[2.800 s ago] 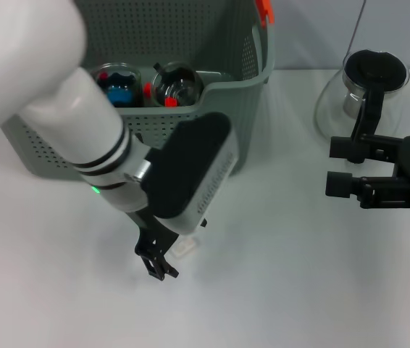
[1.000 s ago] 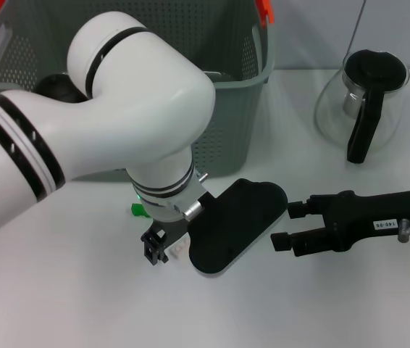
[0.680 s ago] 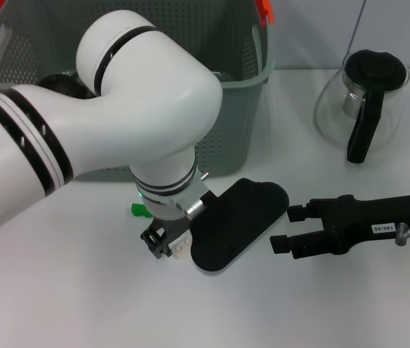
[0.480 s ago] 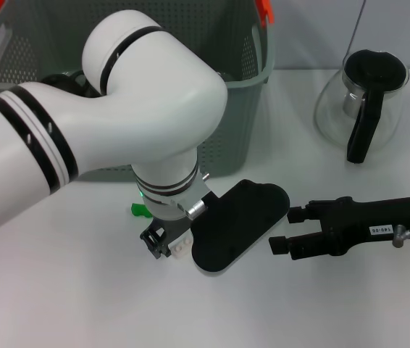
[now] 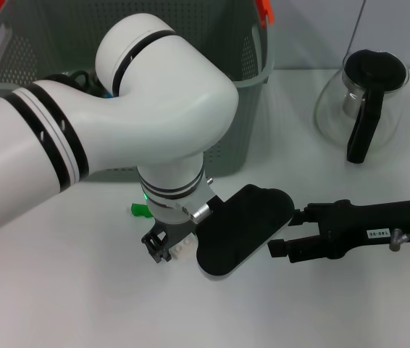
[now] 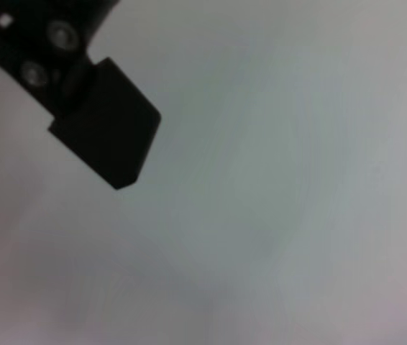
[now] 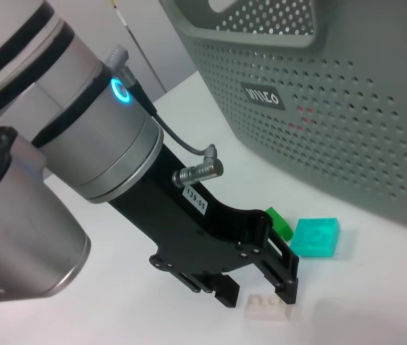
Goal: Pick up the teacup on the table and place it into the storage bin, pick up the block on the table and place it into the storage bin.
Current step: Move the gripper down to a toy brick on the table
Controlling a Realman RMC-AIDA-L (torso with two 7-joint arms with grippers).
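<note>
- Head view: left gripper [image 5: 163, 249], down beside the storage bin [image 5: 252, 109] since earlier, straddles the pale block [image 5: 183, 250], jaws spread.
- Right gripper [image 5: 281, 235] waits nearby, spread; grasp likely imminent.
- Teacup: indiscernible.

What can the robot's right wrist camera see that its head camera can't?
Only the right wrist view shows the teal block and the storage bin's black label. Only the head view shows the glass teapot and the right gripper, hovering low beside the left arm. Both show the left gripper down at the table over the whitish block, the small green block and the bin.
</note>
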